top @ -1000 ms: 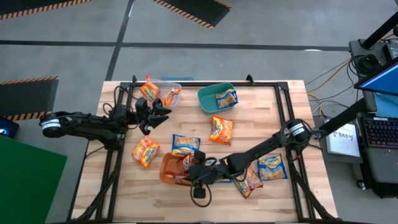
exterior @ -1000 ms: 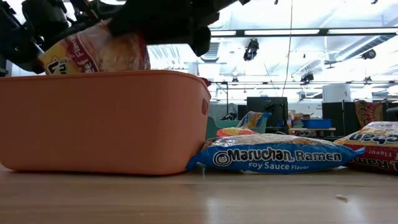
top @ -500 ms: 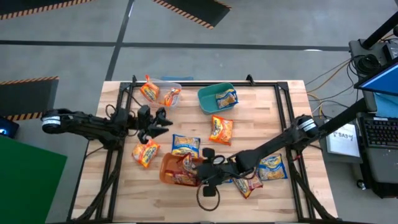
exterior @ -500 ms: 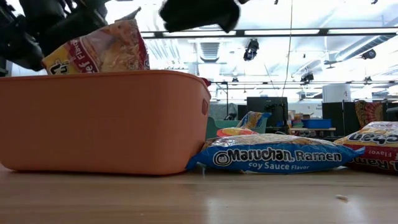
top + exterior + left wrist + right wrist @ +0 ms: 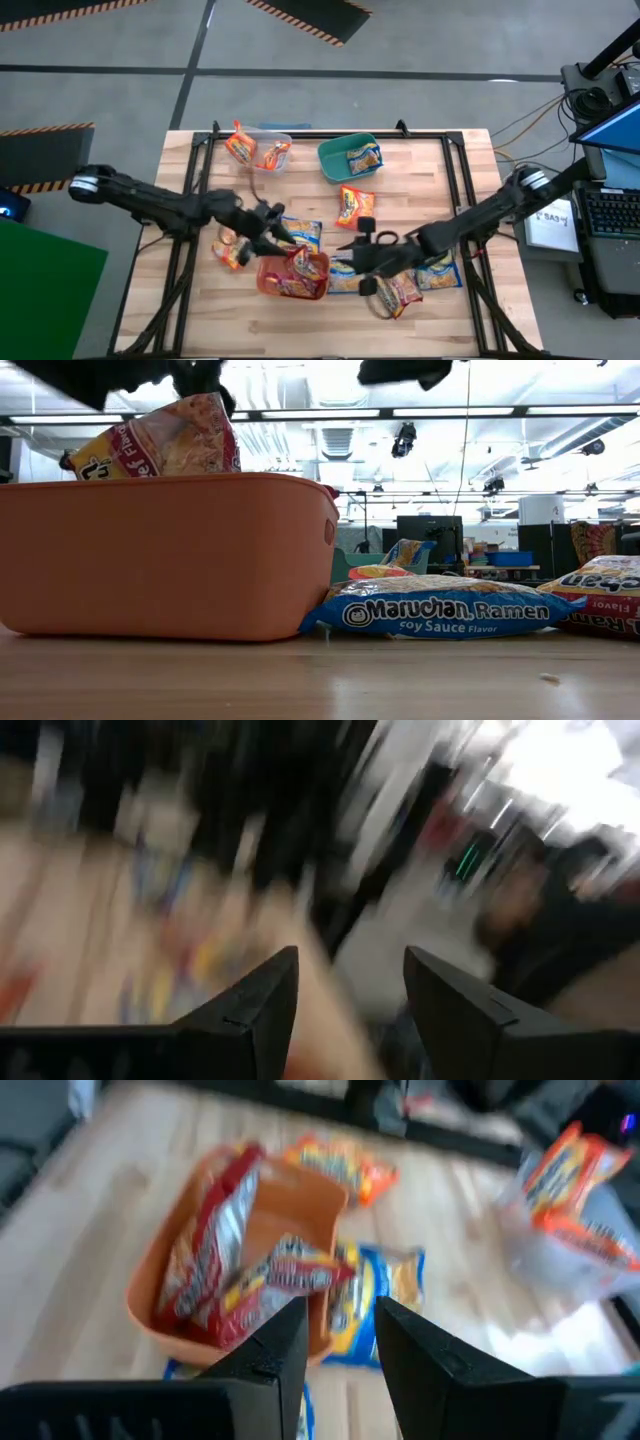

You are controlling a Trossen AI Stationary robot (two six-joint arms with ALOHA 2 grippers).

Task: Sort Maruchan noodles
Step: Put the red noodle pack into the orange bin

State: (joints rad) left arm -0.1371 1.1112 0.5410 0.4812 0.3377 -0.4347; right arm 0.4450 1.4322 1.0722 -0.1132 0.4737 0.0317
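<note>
I have the right gripper (image 5: 362, 262) hanging just to the right of the orange tub (image 5: 268, 283), fingers parted by a narrow gap with nothing between them. My left gripper (image 5: 272, 228) sits over the table's middle, at the far left edge of that tub; its fingers stand apart and hold nothing that I can see. Two dark red packets (image 5: 240, 1270) lean inside the orange tub, one poking above its rim (image 5: 165, 445). A blue packet (image 5: 440, 612) lies flat just right of the tub, a red one (image 5: 400, 292) beyond it. The teal tub (image 5: 335, 155) at the far side holds one packet, the clear tub (image 5: 268, 137) to its left two orange ones
</note>
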